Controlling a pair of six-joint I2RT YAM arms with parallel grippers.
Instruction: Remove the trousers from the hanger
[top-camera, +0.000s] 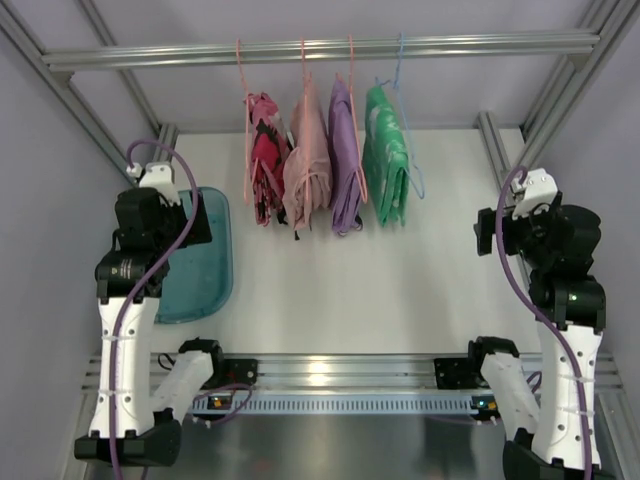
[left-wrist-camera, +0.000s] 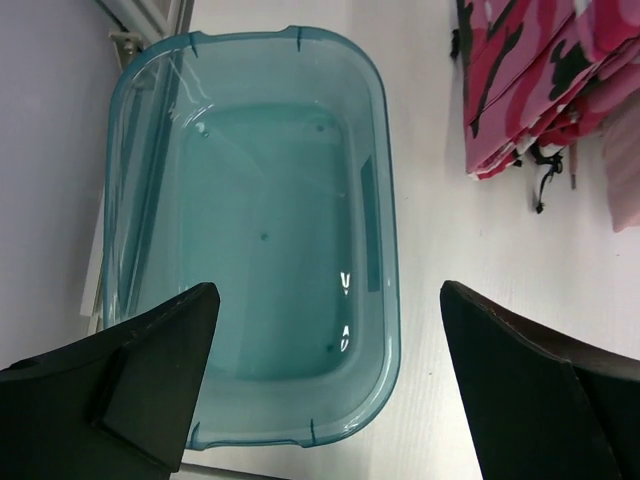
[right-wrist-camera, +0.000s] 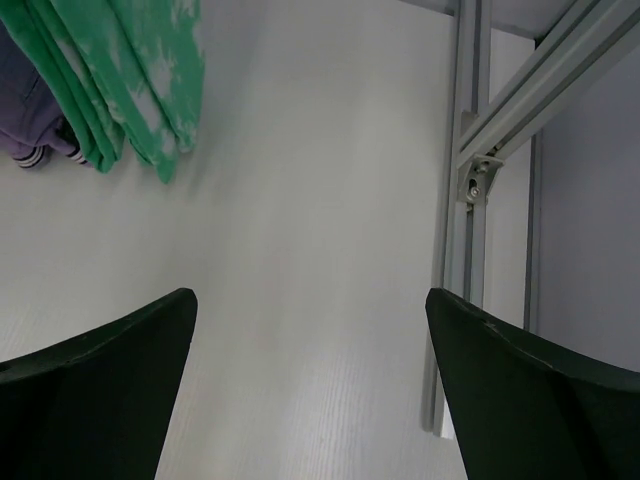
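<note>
Top external: trousers (top-camera: 265, 165) hung on salmon hanger (top-camera: 244, 120) at rail (top-camera: 450, 45) left end; left gripper (left-wrist-camera: 327, 295) spread wide, empty, over teal bin (left-wrist-camera: 388, 180); right gripper (right-wrist-camera: 310, 297) likewise, empty.

From my left wrist camera the trousers (left-wrist-camera: 530, 80) run off the top and right edges, so I see only one corner. Overhead, the hanger (top-camera: 245, 130) is a thin line. I cannot make out its lower bar inside the fabric. The left arm (top-camera: 130, 265) covers part of the teal bin (top-camera: 205, 280).
</note>
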